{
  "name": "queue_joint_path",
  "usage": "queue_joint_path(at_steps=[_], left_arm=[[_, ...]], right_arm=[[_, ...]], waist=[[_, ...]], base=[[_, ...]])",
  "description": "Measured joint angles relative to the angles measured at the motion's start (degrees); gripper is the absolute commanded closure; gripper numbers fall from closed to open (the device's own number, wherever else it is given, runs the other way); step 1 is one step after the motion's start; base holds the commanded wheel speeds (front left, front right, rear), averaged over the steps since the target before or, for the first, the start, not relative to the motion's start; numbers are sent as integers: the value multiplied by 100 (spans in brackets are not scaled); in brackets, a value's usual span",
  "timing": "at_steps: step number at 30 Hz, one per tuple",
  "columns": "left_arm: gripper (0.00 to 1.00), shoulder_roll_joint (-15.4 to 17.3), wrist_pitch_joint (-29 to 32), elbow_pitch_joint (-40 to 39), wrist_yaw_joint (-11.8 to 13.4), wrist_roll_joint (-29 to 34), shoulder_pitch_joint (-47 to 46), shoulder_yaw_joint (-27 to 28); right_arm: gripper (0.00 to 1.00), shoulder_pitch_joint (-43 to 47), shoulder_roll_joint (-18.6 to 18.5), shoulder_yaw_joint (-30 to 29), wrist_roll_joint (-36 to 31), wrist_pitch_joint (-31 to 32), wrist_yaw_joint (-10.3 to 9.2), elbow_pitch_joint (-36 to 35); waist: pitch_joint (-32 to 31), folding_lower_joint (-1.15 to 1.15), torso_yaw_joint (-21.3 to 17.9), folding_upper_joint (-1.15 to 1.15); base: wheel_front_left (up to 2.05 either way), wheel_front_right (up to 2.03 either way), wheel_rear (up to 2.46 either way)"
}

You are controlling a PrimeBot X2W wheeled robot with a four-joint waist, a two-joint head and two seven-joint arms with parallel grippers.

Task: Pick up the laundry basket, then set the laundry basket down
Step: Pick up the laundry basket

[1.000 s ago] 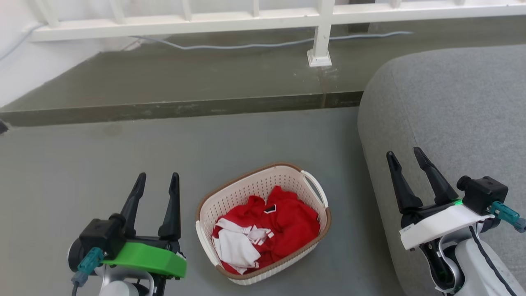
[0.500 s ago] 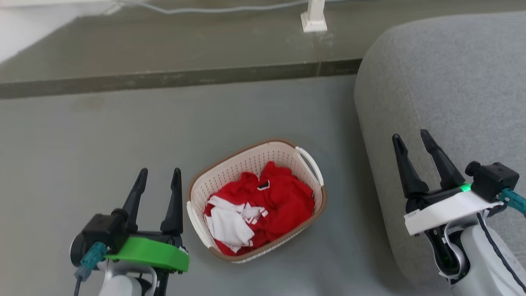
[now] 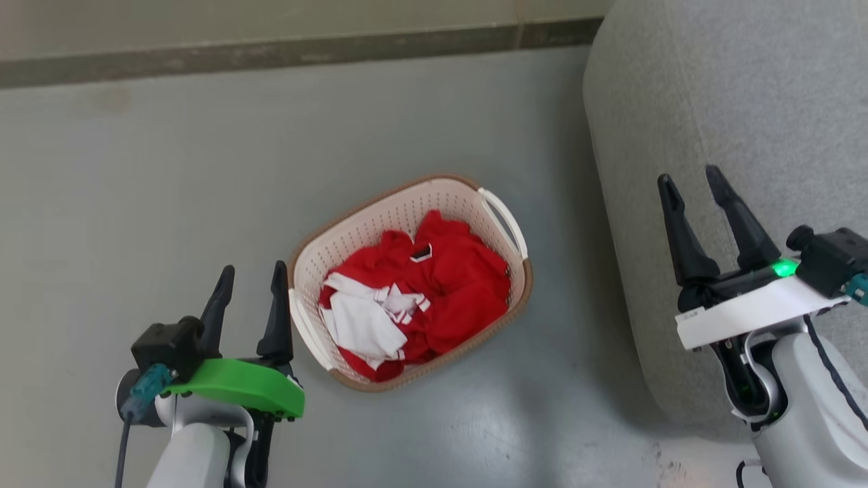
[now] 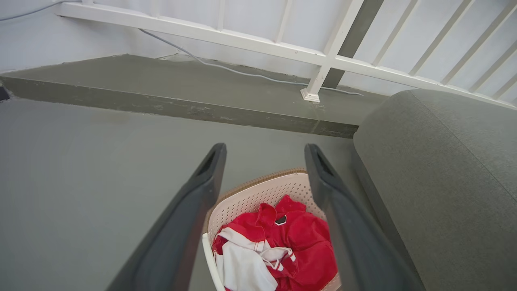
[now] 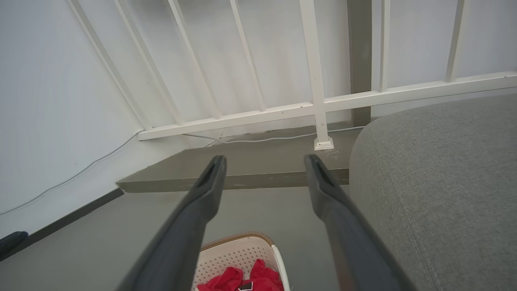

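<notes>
The laundry basket (image 3: pixel 380 220) sits on the grey floor in the middle of the head view, cream-white and perforated with a brown rim, white handles and red and white clothes inside. It also appears low in the left wrist view, laundry basket (image 4: pixel 258 192), and at the bottom of the right wrist view, laundry basket (image 5: pixel 238 252). My left gripper (image 3: pixel 249 274) is open, just left of the basket's near handle, apart from it. My right gripper (image 3: pixel 690 179) is open over the sofa edge, well right of the basket. Both hold nothing.
A grey sofa (image 3: pixel 712 102) fills the right side, close to the basket's right handle. A raised dark step (image 4: pixel 181 109) runs across behind the basket, with a white railing (image 5: pixel 319 105) and a cable (image 4: pixel 242 72) on it. Bare floor lies left of the basket.
The head camera has tilted down, so the railing slid up and out of the picture and the step slid up to its top edge. The basket lies in the same spot on the floor. Both grippers stay open.
</notes>
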Motion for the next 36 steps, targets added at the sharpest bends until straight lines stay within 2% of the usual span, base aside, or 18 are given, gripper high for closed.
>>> queue_joint_path(at_steps=[12,24,36], left_arm=[[0,-5,-1,1321,109,-471,-600,123],[0,-22,199,2465,113,-1332,-1500,85],[0,-40,495,3459,252,-1427,-2303,189]], right_arm=[[0,-364,-33,124,203,0,0,-111],[0,-763,-192,145,305,-8,0,-264],[0,-1004,-282,133,414,-8,1,-358]], waist=[[707,0,-145,0],[1456,0,-328,0],[2266,1,-520,0]], base=[[0,0,0],[0,0,0],[0,0,0]])
